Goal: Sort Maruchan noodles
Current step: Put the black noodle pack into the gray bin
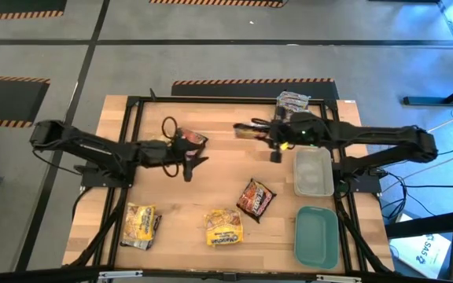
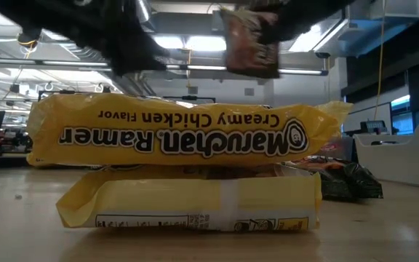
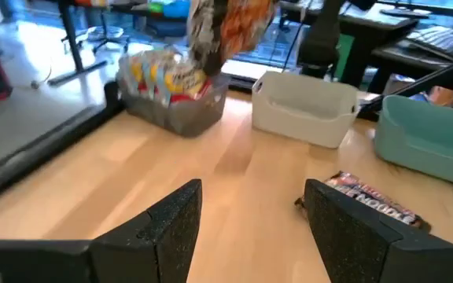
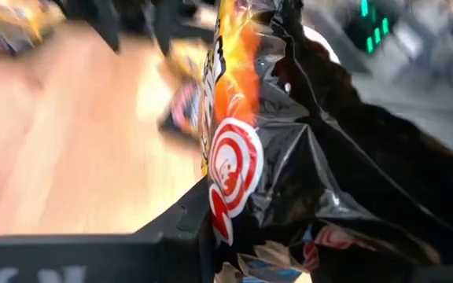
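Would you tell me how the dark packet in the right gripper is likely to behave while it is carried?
The dark packet, clamped in the right gripper, has creased, crinkly film, so it probably flexes and hangs rather than staying rigid. Its glossy surface suggests it may be slippery. Held clear of the table by one edge, it seems light.

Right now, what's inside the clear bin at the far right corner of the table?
The clear bin holds noodle packets with yellow, red and silvery wrappers, piled above its rim. How many lie beneath the top ones cannot be seen. The white tray beside it looks empty.
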